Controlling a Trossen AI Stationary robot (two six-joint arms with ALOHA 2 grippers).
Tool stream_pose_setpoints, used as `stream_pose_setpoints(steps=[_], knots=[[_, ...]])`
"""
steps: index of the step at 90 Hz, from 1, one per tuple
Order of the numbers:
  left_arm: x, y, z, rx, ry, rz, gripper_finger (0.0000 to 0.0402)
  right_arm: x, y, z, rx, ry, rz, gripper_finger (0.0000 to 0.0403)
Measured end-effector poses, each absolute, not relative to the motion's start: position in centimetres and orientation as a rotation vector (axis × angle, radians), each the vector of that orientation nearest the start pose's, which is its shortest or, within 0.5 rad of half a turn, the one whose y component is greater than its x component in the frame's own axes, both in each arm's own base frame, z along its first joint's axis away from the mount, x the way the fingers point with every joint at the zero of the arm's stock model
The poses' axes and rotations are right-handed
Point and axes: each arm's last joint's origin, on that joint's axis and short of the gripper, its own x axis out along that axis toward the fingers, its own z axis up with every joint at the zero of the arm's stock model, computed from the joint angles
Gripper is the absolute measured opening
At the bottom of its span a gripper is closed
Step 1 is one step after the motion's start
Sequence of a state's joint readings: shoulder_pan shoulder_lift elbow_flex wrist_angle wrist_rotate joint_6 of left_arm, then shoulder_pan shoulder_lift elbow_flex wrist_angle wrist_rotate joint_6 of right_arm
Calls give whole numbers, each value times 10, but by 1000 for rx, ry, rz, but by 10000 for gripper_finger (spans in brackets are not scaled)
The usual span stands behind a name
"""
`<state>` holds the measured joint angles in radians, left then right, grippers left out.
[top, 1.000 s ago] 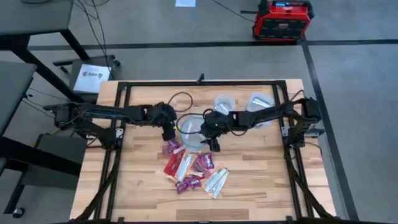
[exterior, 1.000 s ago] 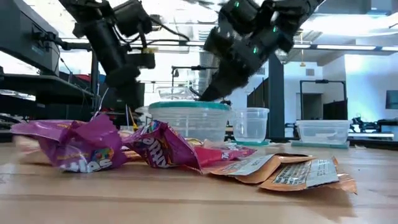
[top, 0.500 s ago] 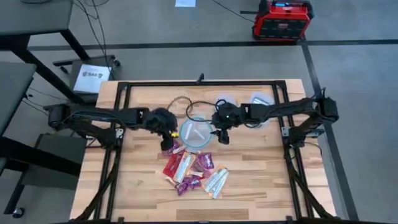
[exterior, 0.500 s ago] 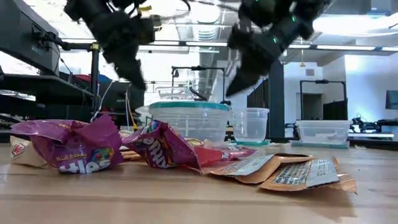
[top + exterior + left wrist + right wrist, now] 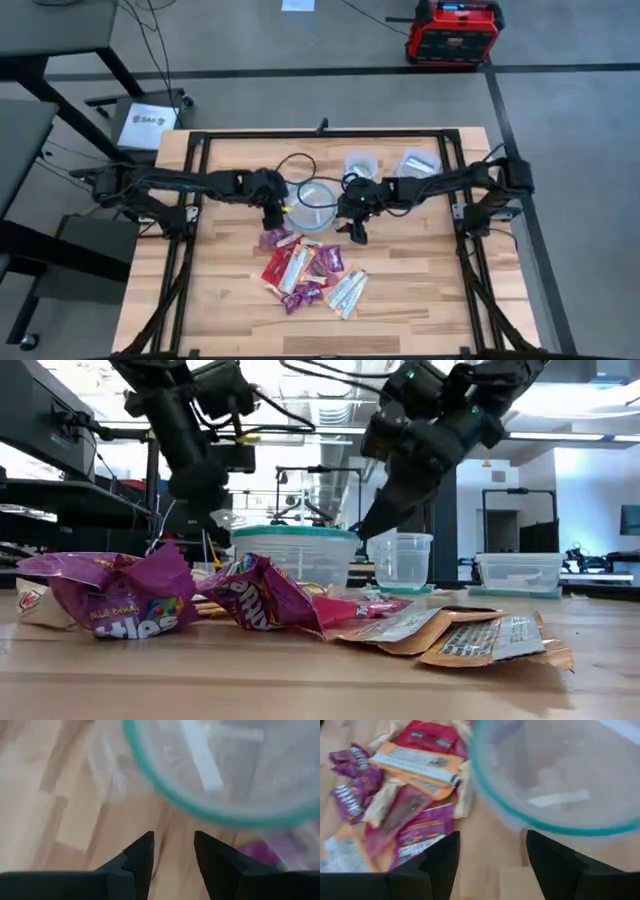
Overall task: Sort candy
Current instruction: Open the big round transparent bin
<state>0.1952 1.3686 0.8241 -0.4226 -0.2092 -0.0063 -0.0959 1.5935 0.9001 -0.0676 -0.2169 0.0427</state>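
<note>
Both grippers hung over the middle of the table, one either side of the round teal-rimmed container: the left gripper at its left edge, the right gripper at its right edge. Left wrist view showed what the overhead could not: the left fingers parted by a narrow gap with bare wood between them, nothing held, and the container's rim just ahead. Right wrist view gave the same story wider: right fingers spread well apart, empty, with the candy lying beyond them beside the container wall. From above, the candy sat in one loose heap on the wooden table, just in front of the container, between the two arms. Long axes ran mostly on a diagonal there: the orange-white bars leaned up towards the container, and the pale silvery wrappers at the heap's right lay on a similar slant. Low view added the crumple the overhead flattened out: a purple packet bunched up at the near left, a magenta one ridged beside it, and flat orange-edged wrappers stretched along the table to the right. Two smaller clear tubs stood behind, one holding something pale.
</note>
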Motion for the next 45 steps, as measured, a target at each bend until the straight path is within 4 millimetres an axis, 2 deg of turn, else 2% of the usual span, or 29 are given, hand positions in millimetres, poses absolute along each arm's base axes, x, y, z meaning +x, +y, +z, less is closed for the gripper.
stream_pose_setpoints(steps=[10, 19, 26, 31, 38, 45], knots=[[250, 64, 222, 13, 998, 395, 127, 314, -22, 204, 165, 748, 95, 214], [251, 64, 248, 13, 909, 396, 127, 310, -16, 200, 174, 776, 107, 214], [255, 60, 265, 7, 802, 329, 127, 307, -8, 185, 187, 745, 121, 214], [260, 58, 270, -8, 737, 270, 127, 304, -3, 169, 200, 694, 131, 214], [268, 58, 268, -34, 701, 215, 127, 296, 1, 145, 224, 621, 126, 214], [280, 59, 257, -47, 709, 181, 127, 292, 3, 131, 227, 513, 94, 214]])
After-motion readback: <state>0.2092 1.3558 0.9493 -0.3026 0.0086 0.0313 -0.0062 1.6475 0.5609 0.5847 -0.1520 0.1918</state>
